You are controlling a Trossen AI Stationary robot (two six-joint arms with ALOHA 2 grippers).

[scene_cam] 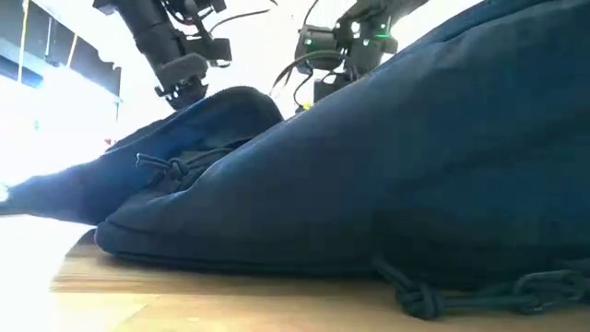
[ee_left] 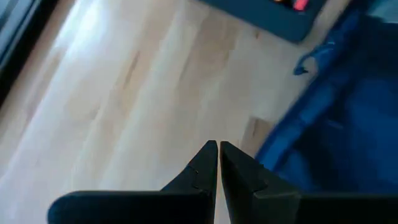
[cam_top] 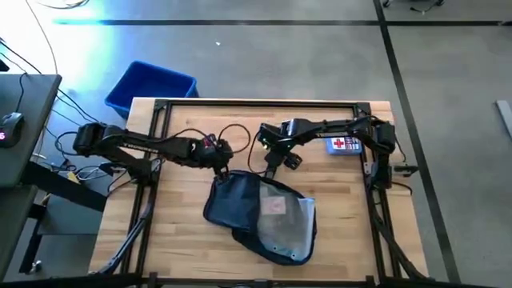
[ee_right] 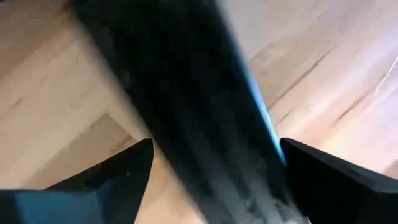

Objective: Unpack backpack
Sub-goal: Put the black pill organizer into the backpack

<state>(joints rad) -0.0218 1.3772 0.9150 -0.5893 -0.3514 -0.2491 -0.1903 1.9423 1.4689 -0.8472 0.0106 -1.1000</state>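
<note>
The dark navy backpack (cam_top: 236, 200) lies flat on the wooden table (cam_top: 160, 232) near its middle, and it fills the low view (scene_cam: 369, 166). A clear pouch (cam_top: 290, 228) lies on its right part. My left gripper (cam_top: 225, 165) hovers shut just off the backpack's far left edge, over bare wood in the left wrist view (ee_left: 217, 152). My right gripper (cam_top: 272, 170) stands open at the backpack's far edge. A dark, blurred band of fabric (ee_right: 186, 112) runs between its fingers. My right gripper (ee_right: 214, 158) has the dark band of fabric between its two spread fingers (ee_right: 134, 165). The fingers point down from above. The picture is blurred there, and I cannot tell whether either finger touches the band.
A white box with a red cross (cam_top: 344, 145) lies at the far right of the table. A bright blue bin (cam_top: 152, 86) stands beyond the table's far left corner. Cables loop over the far middle of the table. Bare wood shows at the near left.
</note>
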